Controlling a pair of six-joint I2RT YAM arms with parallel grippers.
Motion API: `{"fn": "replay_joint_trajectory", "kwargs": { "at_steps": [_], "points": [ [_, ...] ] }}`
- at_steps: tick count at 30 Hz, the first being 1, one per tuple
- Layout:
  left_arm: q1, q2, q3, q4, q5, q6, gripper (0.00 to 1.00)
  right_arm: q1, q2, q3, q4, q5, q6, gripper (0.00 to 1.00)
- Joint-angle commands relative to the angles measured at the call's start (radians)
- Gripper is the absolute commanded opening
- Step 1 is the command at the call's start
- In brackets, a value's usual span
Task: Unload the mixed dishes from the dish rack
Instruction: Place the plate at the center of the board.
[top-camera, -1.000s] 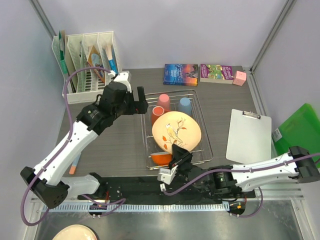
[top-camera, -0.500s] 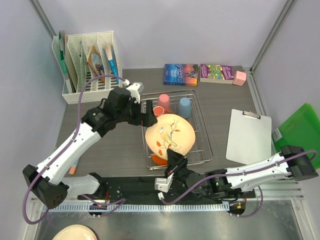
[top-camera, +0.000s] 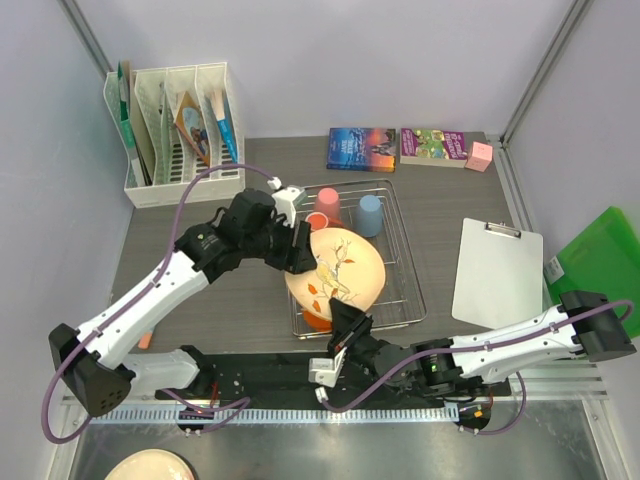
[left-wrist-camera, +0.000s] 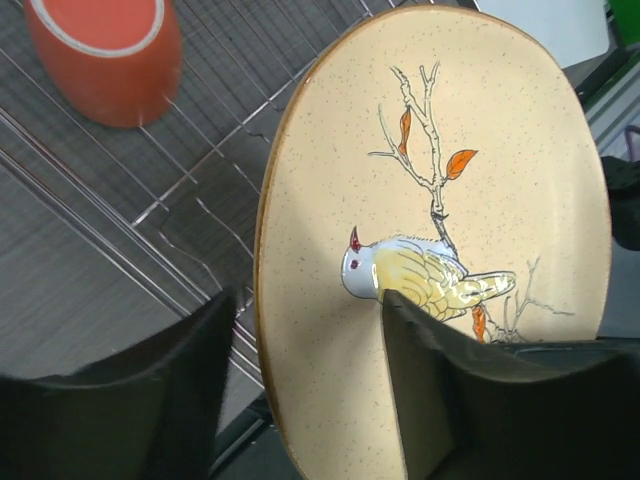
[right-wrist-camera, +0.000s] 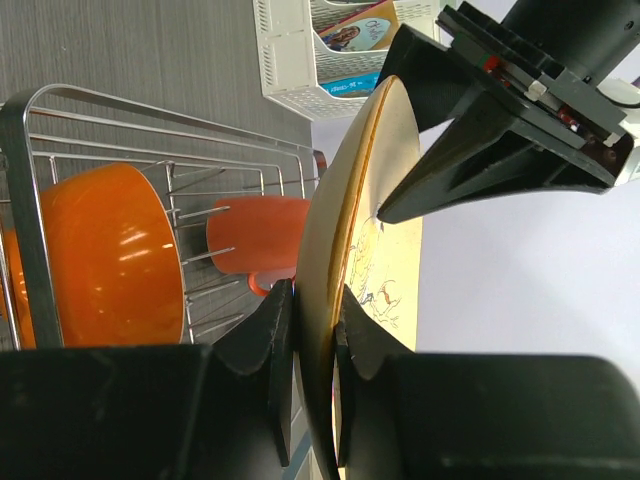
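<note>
The cream floral-patterned plate (top-camera: 342, 268) is held up above the silver dish rack (top-camera: 412, 290). My right gripper (top-camera: 345, 322) is shut on its near rim, one finger on each face, as the right wrist view shows (right-wrist-camera: 315, 295). My left gripper (top-camera: 303, 255) straddles the plate's left rim (left-wrist-camera: 308, 300). Its jaws are open, with a gap behind the plate (left-wrist-camera: 450, 230). An orange mug (top-camera: 316, 224), a pink cup (top-camera: 328, 203) and a light blue cup (top-camera: 371, 213) sit at the rack's far end. An orange bowl (top-camera: 316, 318) lies at its near end, partly hidden by the plate.
A white file organiser (top-camera: 180, 130) stands at the back left. Two books (top-camera: 361, 148) and a pink block (top-camera: 480, 155) lie behind the rack. A clipboard (top-camera: 497, 272) lies right of it, with a green folder (top-camera: 600, 255) beyond. Another cream plate (top-camera: 150, 467) shows at the bottom left.
My left gripper came right and down onto the plate's left rim, and its jaws narrowed. The right gripper tipped the plate to face more upward and shifted it slightly left.
</note>
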Motion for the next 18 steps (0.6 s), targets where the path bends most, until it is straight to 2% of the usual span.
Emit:
{"fn": "replay_joint_trajectory", "kwargs": {
  "at_steps": [1,2,5,6,11,14,18],
  "points": [
    [-0.004,-0.002,-0.015,0.012,0.054,0.023,0.47,0.006,-0.023,0.043,0.15,0.011,-0.078,0.01],
    [-0.003,0.0,-0.016,0.015,0.054,0.022,0.43,0.006,-0.021,0.043,0.153,0.011,-0.078,0.01],
    [-0.004,0.003,-0.015,0.023,0.041,0.022,0.17,0.006,-0.017,0.042,0.166,0.014,-0.078,0.01],
    [-0.003,0.003,-0.013,0.021,0.032,0.02,0.0,0.006,-0.017,0.042,0.169,0.015,-0.078,0.01],
    [-0.004,-0.011,-0.022,0.06,0.014,0.008,0.0,0.012,-0.006,0.04,0.196,0.029,-0.08,0.01],
    [-0.003,-0.026,-0.033,0.08,0.014,0.0,0.0,0.014,0.002,0.034,0.212,0.029,-0.077,0.07],
    [-0.003,-0.038,-0.053,0.113,0.032,-0.02,0.0,0.015,0.002,0.028,0.218,0.031,-0.078,0.03]
  ]
}}
